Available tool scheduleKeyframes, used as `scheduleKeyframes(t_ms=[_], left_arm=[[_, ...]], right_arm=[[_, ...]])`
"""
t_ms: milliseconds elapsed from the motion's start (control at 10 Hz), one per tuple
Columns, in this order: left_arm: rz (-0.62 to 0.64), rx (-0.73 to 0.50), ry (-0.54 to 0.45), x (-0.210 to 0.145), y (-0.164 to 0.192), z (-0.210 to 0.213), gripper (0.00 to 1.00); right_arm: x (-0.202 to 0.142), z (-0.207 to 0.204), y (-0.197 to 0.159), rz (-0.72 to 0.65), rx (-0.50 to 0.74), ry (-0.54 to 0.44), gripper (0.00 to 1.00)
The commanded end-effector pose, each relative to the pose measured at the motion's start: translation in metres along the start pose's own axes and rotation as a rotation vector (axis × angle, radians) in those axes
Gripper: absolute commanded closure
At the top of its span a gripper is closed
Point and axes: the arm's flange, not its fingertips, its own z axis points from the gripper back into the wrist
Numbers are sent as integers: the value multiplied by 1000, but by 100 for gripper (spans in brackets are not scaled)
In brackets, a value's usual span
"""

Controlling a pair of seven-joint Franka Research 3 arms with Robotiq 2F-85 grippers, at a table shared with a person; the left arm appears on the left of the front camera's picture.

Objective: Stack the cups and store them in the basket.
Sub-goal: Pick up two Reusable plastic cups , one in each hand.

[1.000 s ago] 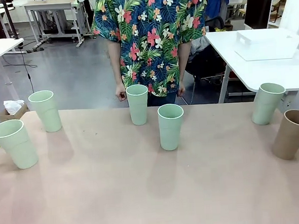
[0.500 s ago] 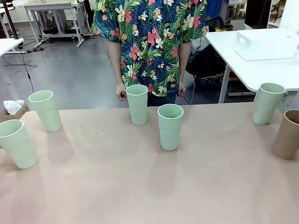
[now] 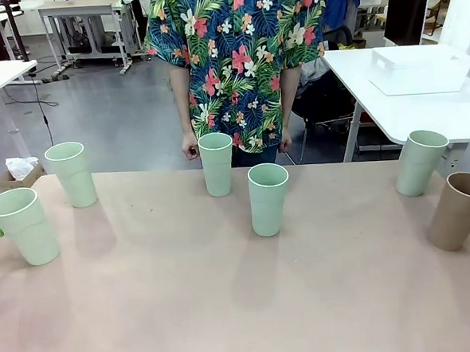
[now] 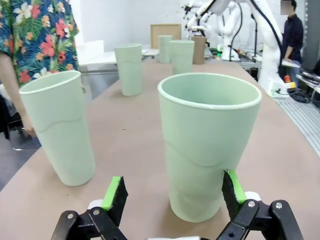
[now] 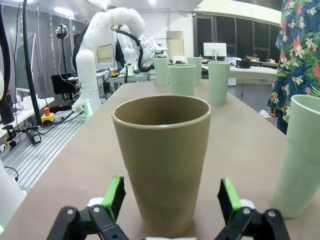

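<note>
Checking in on the cup setup: six tall matte handleless tumblers stand upright and apart on the beige table (image 3: 187,306), none nested in another. The left gripper (image 4: 173,192) is spread wide around the pale mint green tumbler (image 3: 24,227) at the robot's near left. One green pad sits just beside the cup wall and the other is clear of it; I can't tell if there's real contact. The right gripper (image 5: 171,197) is spread too, with the tan brown tumbler (image 5: 162,160) standing between its pads and a gap on each side. Four more mint ones: the far-left tumbler (image 3: 71,174), the far-edge tumbler (image 3: 217,163) in front of the person in a floral shirt (image 3: 235,48), the middle tumbler (image 3: 268,199), and the far-right tumbler (image 3: 420,162) just behind the brown one. The large white rectangular plastic basket (image 3: 420,73) sits on a separate white table (image 3: 455,115) behind, well apart from every cup.
</note>
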Motion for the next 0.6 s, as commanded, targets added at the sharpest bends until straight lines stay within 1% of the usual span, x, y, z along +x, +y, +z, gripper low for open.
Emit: scheduleKeyframes(t_ms=[0,500], left_arm=[[-48,-71,2,-2,1,-1,0],[-40,-132,-3,-8,-2,-13,0]], right_arm=[[1,-6,2,-13,10,4,0],[-3,-14,6,-44,36,10,0]])
